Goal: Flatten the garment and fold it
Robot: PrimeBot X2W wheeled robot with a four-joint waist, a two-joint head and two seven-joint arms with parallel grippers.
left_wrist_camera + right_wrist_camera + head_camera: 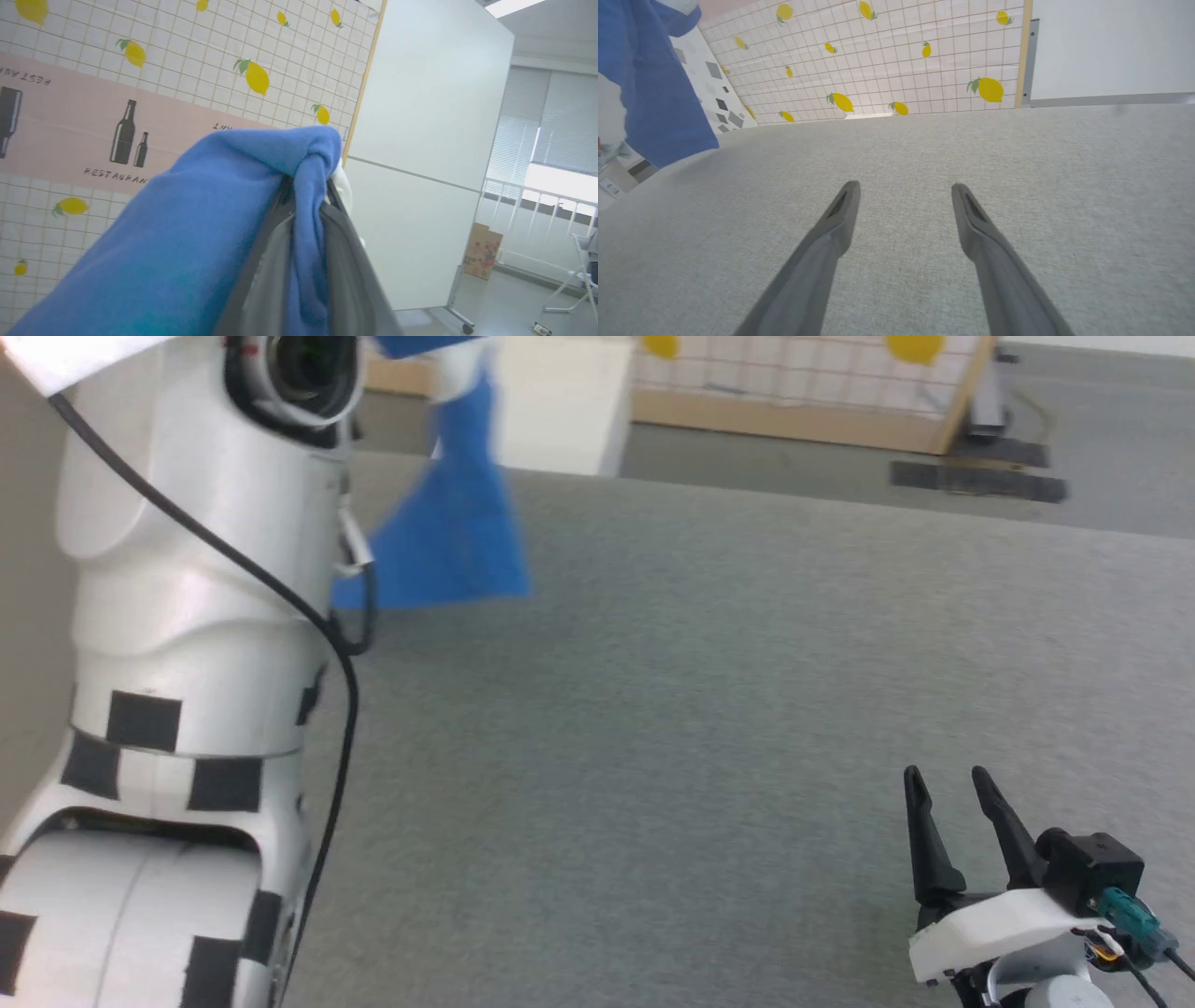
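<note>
Garment [448,541], blue fold pinched in my left tool [308,184], hangs over counter [747,709]; right tool [947,775] wide, empty; flattening and folding remain.

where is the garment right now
The garment hangs in the air over the grey surface, pinched in the left gripper; in the head view it shows upper left, beside the pale arm.

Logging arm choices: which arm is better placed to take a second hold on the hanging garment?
Probably right: right gripper open and empty over the grey surface; left gripper is shut on the garment.
</note>
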